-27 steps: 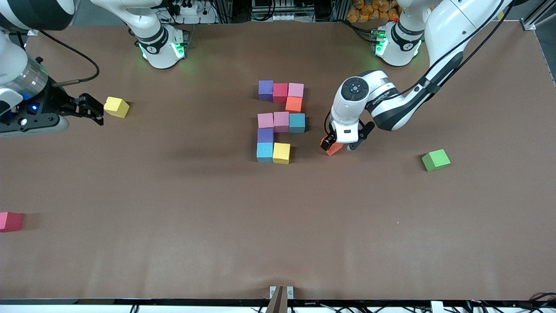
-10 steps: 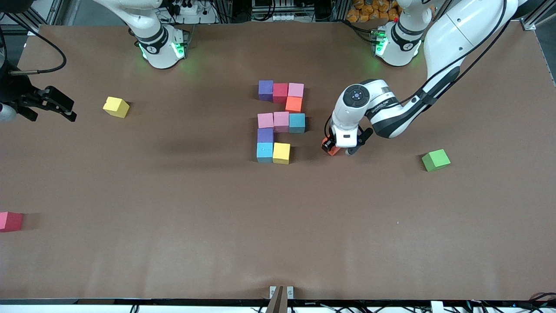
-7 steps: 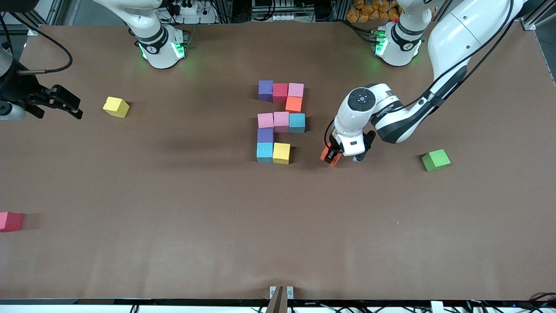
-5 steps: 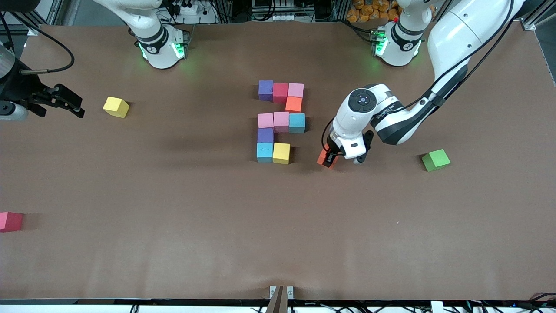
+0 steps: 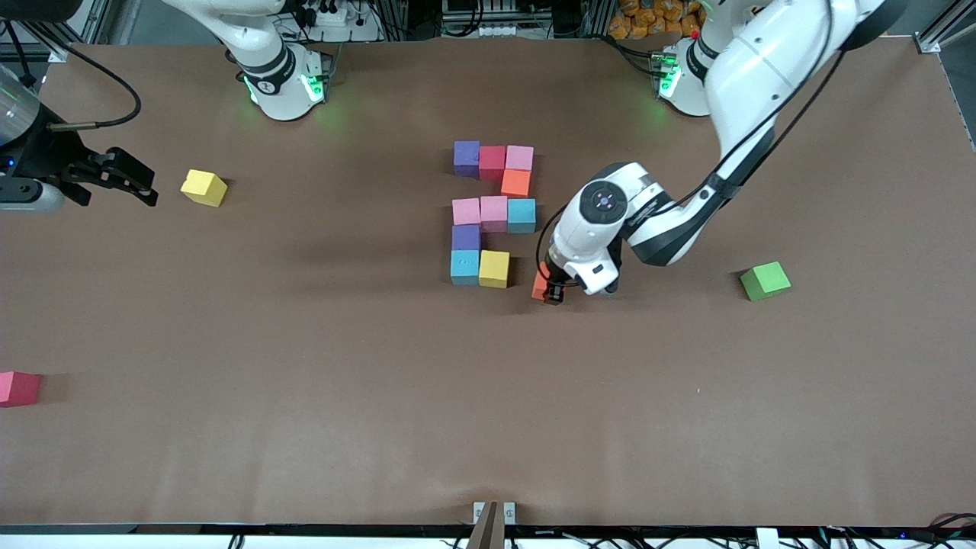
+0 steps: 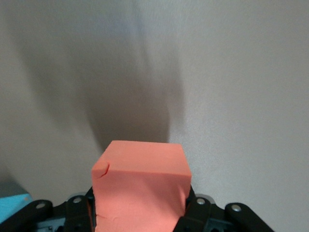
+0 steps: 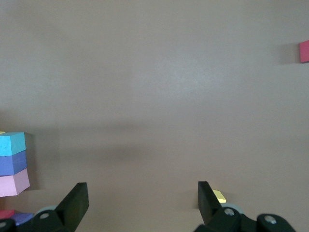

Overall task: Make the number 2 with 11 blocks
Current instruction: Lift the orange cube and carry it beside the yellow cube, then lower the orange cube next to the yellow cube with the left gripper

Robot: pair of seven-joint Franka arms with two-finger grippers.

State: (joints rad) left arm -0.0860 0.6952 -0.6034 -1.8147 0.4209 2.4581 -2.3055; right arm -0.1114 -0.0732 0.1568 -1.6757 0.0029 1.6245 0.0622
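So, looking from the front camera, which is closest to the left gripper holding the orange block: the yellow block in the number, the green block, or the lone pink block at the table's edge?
Measured from the left gripper, shut on the orange block:
1. Yellow block in the number: right beside it, in the digit's nearest row.
2. Green block: off toward the left arm's end of the table.
3. Lone pink block: at the right arm's end, nearer the camera.

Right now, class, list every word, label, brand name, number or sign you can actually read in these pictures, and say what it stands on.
No text can be read.
The left arm's forearm bears small dark lettering: too small to read.
The arm bases show small round marks: too small to read.
The blocks, the orange block in the left gripper, and the table are blank.
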